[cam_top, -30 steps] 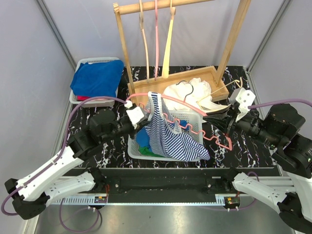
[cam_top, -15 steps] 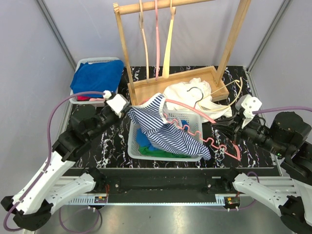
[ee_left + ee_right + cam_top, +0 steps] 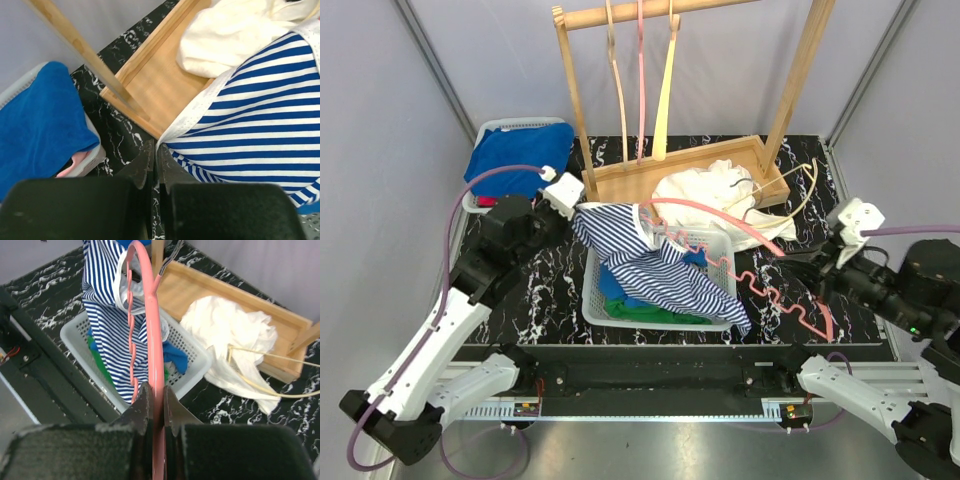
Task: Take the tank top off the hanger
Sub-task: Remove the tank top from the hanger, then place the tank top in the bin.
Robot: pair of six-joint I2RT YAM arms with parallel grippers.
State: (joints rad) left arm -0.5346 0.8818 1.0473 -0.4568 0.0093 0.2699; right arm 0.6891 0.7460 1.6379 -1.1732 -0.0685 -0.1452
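Observation:
The blue-and-white striped tank top [image 3: 665,280] is stretched over the white basket [image 3: 590,300]. Its white-trimmed upper edge is pinched in my left gripper [image 3: 576,211], which is shut. In the left wrist view the closed gripper [image 3: 156,148] holds the white hem of the tank top [image 3: 260,120]. The pink hanger [image 3: 745,230] runs from the top's neck opening to my right gripper [image 3: 819,277], which is shut on its far-right end. In the right wrist view the gripper [image 3: 157,390] clamps the hanger [image 3: 152,330], and the top's trimmed opening still loops round the hanger's far end.
The basket holds blue and green clothes. A wooden rack [image 3: 670,178] with hangers hung from its bar stands behind, with white cloth [image 3: 710,190] and a beige wire hanger [image 3: 792,185] in its base. A grey tray with blue cloth [image 3: 515,158] sits at back left.
My left gripper has pulled the tank top's edge left and back, away from the basket. My right gripper has drawn the hanger to the right, so the top is spread out between them.

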